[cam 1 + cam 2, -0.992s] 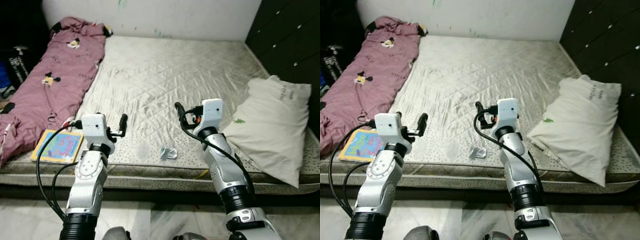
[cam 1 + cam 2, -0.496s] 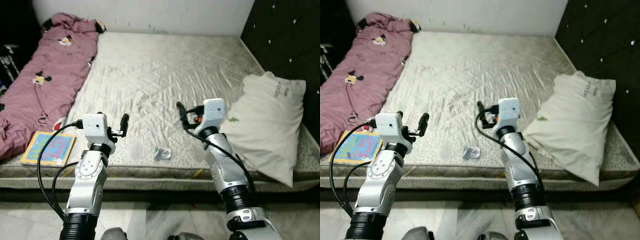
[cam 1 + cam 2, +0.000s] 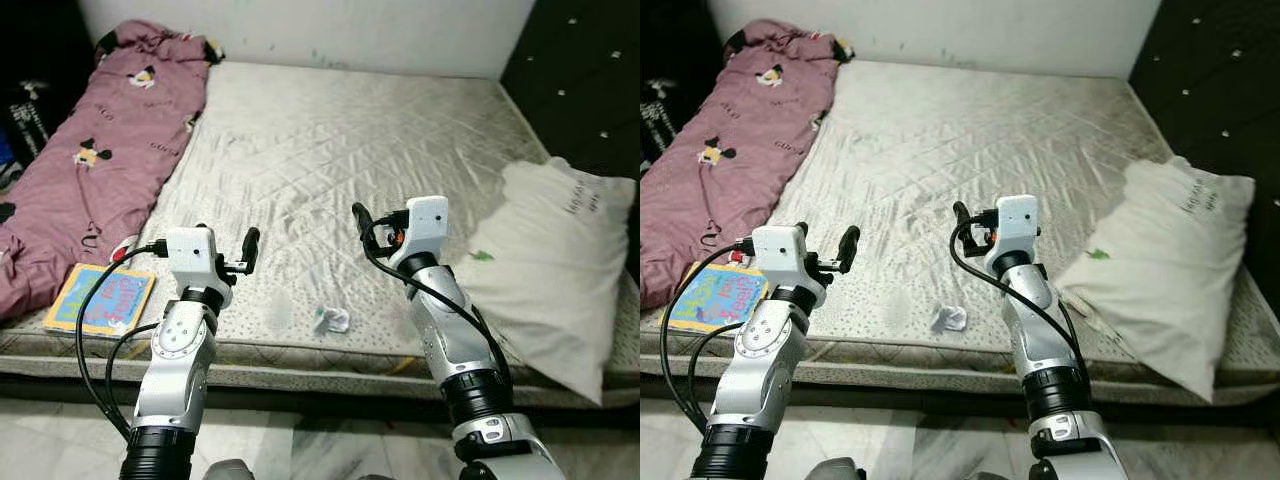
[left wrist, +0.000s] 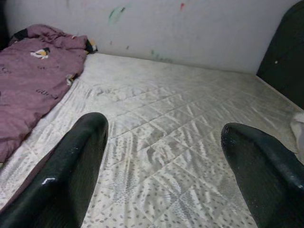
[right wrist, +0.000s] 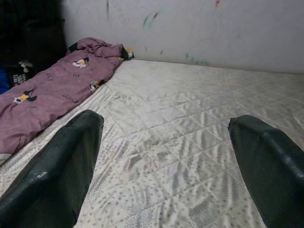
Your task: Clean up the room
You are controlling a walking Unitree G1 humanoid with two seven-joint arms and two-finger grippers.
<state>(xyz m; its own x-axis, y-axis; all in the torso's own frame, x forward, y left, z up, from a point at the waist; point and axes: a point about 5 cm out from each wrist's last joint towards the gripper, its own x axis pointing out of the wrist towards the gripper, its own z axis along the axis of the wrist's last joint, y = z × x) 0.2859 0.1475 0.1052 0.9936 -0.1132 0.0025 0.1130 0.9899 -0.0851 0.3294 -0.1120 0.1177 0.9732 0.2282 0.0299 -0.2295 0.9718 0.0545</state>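
Note:
A crumpled white paper scrap (image 3: 332,320) lies near the front edge of the bare quilted mattress (image 3: 330,150). My left gripper (image 3: 240,250) hovers over that edge to the scrap's left, open, with nothing between its fingers (image 4: 76,156). Above and slightly right of the scrap, my right gripper (image 3: 362,222) is also open and empty, its fingers (image 5: 66,161) spread wide. A colourful children's book (image 3: 98,298) rests at the mattress's front left corner. A pink cartoon-print blanket (image 3: 95,160) runs along the left side. At the right edge lies a white pillow (image 3: 555,280).
A white wall (image 3: 330,30) with small paint marks stands behind the mattress. Dark padded panelling (image 3: 600,80) rises on the right. Dark objects (image 3: 25,110) sit in shadow at the far left. Pale tiled floor (image 3: 300,450) lies in front of the mattress.
The whole picture has shifted a little as the camera moved. Both arms hold the same pose, and nothing on the mattress has moved.

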